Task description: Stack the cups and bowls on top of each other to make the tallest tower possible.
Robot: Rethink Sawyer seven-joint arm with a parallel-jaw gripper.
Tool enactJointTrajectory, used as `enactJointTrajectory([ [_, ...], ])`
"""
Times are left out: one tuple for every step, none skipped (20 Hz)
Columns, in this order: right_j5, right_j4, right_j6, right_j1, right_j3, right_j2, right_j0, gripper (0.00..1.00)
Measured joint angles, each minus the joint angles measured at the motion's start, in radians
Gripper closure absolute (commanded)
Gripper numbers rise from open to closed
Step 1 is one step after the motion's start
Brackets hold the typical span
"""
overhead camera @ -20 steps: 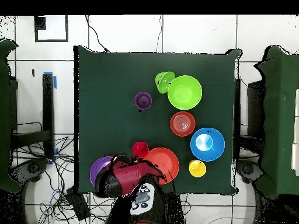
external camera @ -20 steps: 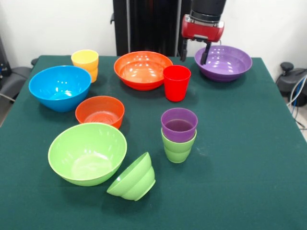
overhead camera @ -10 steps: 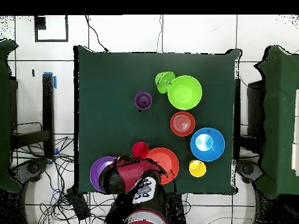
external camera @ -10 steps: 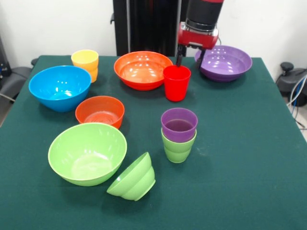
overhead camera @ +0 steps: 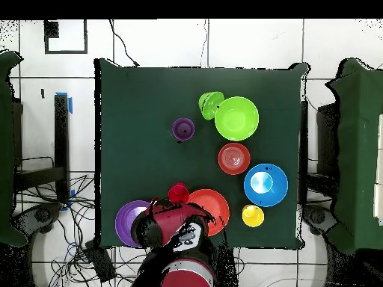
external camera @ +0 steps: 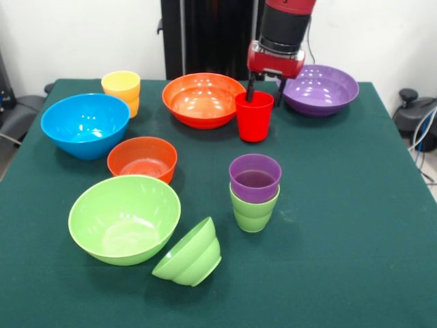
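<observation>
My gripper (external camera: 265,92) is open and hangs at the far rim of the red cup (external camera: 254,117), which stands upright. One finger (external camera: 249,87) is at or inside the rim, the other just outside on the right. In the overhead view the arm hides the gripper and the red cup (overhead camera: 178,193) shows at its edge. The purple cup (external camera: 255,176) sits nested in the light green cup (external camera: 252,213) at mid-table. The yellow cup (external camera: 121,87) stands at the far left. The small light green bowl (external camera: 190,254) lies tipped on its side.
Large bowls: orange (external camera: 203,101) left of the red cup, purple (external camera: 321,90) to its right, blue (external camera: 85,124) at the left, light green (external camera: 124,219) near the front. The small orange-red bowl (external camera: 142,158) sits between the blue and green bowls.
The gripper has moved from the purple bowl leftward and down to the red cup's rim. The red cup has shifted slightly to the right.
</observation>
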Motion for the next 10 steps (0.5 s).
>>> enactJointTrajectory([
  [-0.006,0.0,0.0,0.006,-0.001,-0.004,0.0,0.0],
  [-0.008,0.0,0.0,0.007,-0.001,-0.006,0.0,0.0],
  [-0.012,0.0,0.0,0.011,-0.002,-0.009,0.0,0.0],
  [-0.013,0.0,0.0,0.012,-0.002,-0.01,0.0,0.0],
  [-0.016,0.0,0.0,0.015,-0.002,-0.013,0.0,0.0],
  [-0.021,0.0,0.0,0.018,-0.002,-0.015,0.001,0.0],
  [-0.023,0.0,0.0,0.02,-0.002,-0.016,0.001,0.0],
  [-0.027,0.0,0.0,0.023,-0.002,-0.018,0.001,0.0],
  [-0.03,0.0,0.0,0.026,-0.002,-0.019,0.002,0.0],
  [-0.034,0.0,0.0,0.029,-0.002,-0.021,0.003,0.0],
])
